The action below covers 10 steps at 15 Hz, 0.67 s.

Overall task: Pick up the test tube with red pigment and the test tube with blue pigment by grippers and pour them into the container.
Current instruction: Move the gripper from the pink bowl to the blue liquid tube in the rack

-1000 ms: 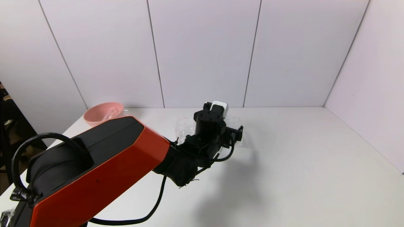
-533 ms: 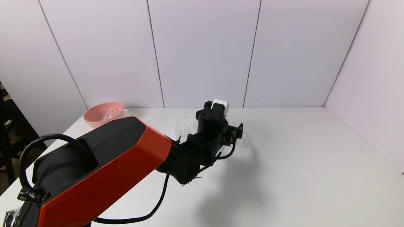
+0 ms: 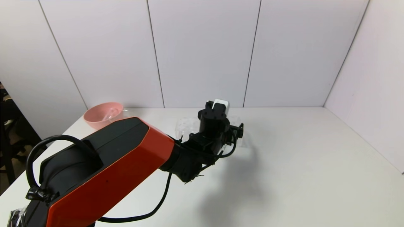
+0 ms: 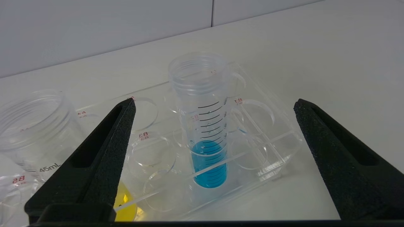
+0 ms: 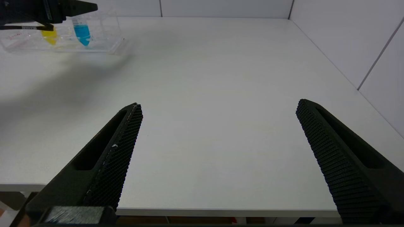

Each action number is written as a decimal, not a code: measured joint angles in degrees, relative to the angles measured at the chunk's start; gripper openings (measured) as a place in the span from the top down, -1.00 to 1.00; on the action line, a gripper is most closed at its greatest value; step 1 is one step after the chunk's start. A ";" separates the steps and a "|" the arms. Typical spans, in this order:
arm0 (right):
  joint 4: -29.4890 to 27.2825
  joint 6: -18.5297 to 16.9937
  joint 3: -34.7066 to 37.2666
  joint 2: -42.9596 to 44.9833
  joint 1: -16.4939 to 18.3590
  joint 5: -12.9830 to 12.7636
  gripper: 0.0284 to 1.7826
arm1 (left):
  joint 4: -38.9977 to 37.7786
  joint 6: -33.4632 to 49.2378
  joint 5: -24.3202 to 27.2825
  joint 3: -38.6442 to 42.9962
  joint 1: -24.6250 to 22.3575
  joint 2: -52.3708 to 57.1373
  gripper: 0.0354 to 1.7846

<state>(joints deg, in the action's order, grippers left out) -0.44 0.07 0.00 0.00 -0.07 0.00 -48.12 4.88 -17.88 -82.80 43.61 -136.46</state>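
White table, blue-pigment tube racked between wide-open left claw, untouched

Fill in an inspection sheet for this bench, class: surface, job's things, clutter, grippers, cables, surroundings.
Surface: white table, bare on the robot's right.
Job's things: blue tube upright in the clear rack; red tube and beaker nothing seen.
Clutter: yellow tube in the rack; pink bowl at the far left.
Grippers: left gripper open, facing the blue tube, not touching; right gripper open, over the near table edge.
Cables: black cable looped along the left arm.
Surroundings: white panel walls.
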 joint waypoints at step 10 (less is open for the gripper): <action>0.00 0.00 0.00 0.00 0.00 0.00 -0.99 | 1.79 -0.06 0.06 -2.90 -0.44 -1.83 -0.96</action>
<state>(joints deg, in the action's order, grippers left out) -0.44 0.07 0.00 0.00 -0.07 0.00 -46.32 4.82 -17.82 -85.70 43.17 -138.29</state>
